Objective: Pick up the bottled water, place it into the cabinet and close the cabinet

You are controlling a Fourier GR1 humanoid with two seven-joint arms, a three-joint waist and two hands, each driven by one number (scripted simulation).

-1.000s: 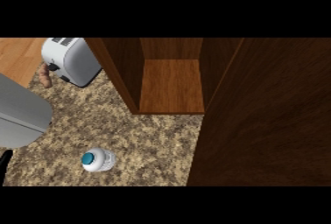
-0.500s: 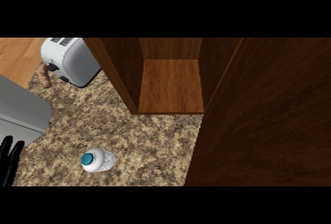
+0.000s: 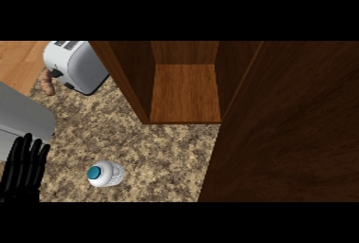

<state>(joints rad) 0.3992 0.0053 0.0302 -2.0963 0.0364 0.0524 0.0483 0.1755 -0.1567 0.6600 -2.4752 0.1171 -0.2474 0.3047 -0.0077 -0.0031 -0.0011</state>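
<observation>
The bottled water [image 3: 105, 173] stands upright on the speckled counter, seen from above as a clear ribbed round with a teal cap. My left hand [image 3: 22, 168] shows at the lower left edge, black fingers straight and pointing up, a short way left of the bottle and apart from it. The wooden cabinet [image 3: 186, 92] is at the top centre, its inside shelf bare. Its open door [image 3: 288, 123] fills the right side of the view. My right hand does not show.
A silver toaster [image 3: 73, 66] sits at the upper left beside the cabinet's left wall, with a small brown item [image 3: 48, 81] at its left. A grey object [image 3: 21, 116] crosses the left edge. Wooden floor shows past the counter's upper left corner.
My left hand has moved up and right, and more of it has come into view at the lower left edge. The bottle and the cabinet have not moved.
</observation>
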